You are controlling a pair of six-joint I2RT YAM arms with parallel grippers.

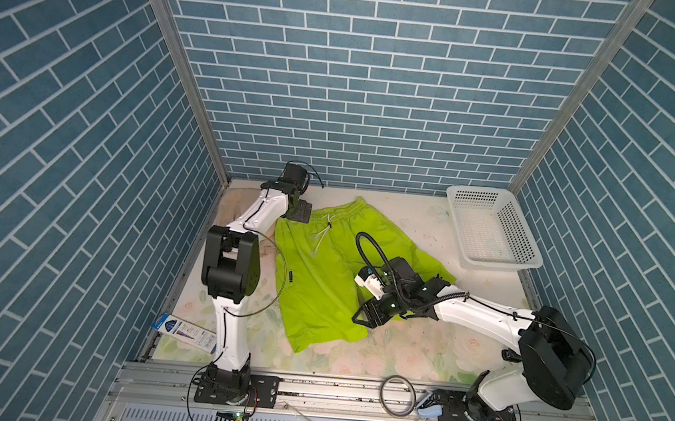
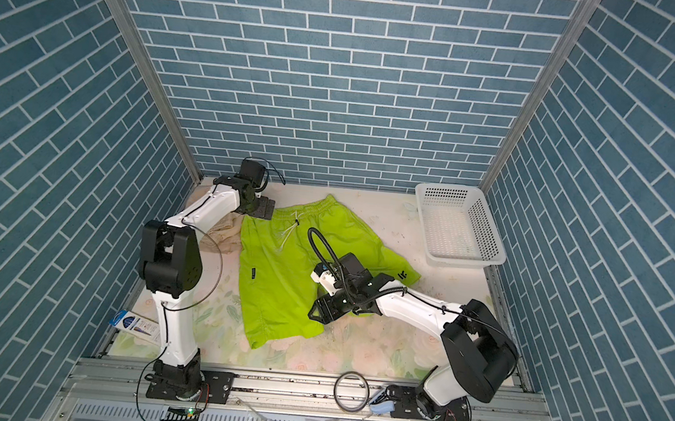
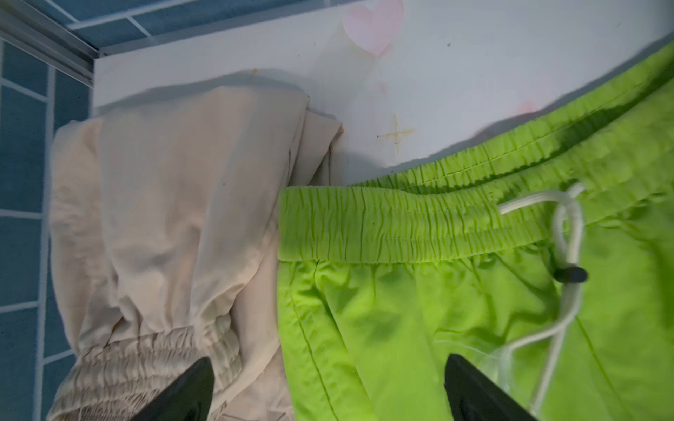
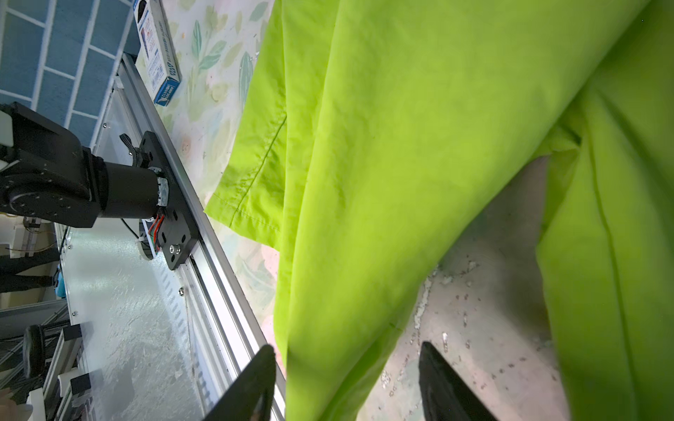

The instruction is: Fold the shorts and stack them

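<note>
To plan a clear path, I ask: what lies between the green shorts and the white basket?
Nothing; in both top views only bare flowered table cover separates the green shorts from the white basket.

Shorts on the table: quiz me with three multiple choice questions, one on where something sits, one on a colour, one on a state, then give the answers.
1. Where do the beige shorts lie relative to the green shorts?
A. on top of them
B. beside the end of their waistband, toward the far left corner
C. under them

2. The drawstring cord on the green shorts is:
A. black
B. red
C. white

3. The fingers of the left gripper are:
A. spread apart, gripping nothing
B. clamped on the waistband
C. out of sight

Answers:
1 B, the left wrist view shows beige fabric right next to the waistband's end.
2 C, the cord looks white in the left wrist view.
3 A, both tips stand wide apart and pinch nothing.
</note>
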